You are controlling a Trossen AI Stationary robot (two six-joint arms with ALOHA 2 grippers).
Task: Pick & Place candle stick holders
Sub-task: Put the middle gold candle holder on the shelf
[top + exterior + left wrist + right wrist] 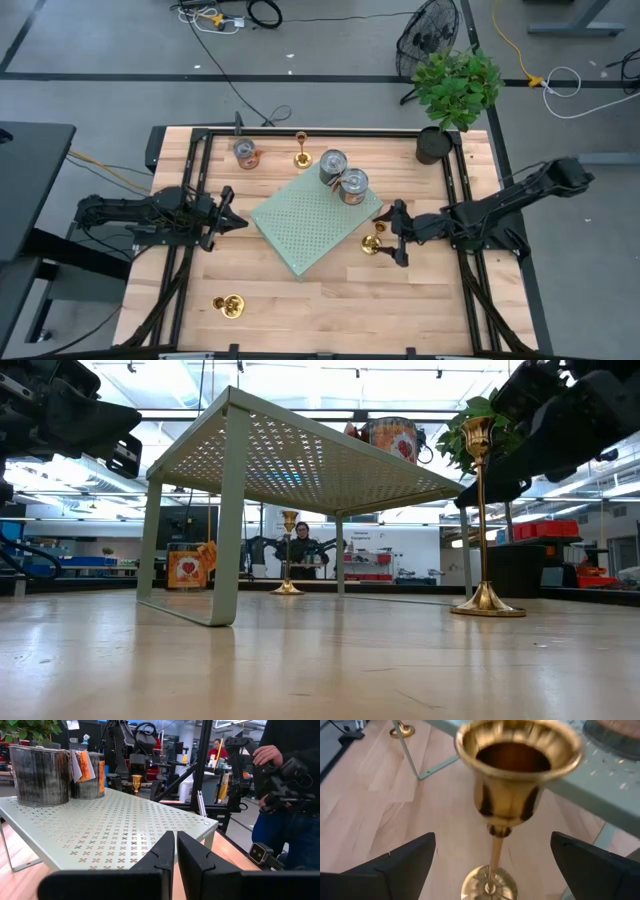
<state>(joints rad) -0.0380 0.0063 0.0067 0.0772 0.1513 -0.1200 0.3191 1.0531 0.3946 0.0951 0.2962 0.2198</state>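
Note:
Three brass candle stick holders show. One (372, 243) stands upright on its round base beside the green perforated shelf (315, 225). My right gripper (492, 842) is open, one finger on either side of this holder's stem (495, 852) and clear of it, with the cup (517, 765) above. A second holder (301, 152) stands at the table's far side. The third (230, 305) stands upright near the front left. My left gripper (235, 222) waits shut at the shelf's left corner, its fingers (176, 855) together.
Two tin cans (333, 165) (353, 185) stand on the shelf's far corner, and a third (245, 152) stands on the table at the far left. A potted plant (435, 145) stands at the far right. A person (292, 795) stands beyond the table.

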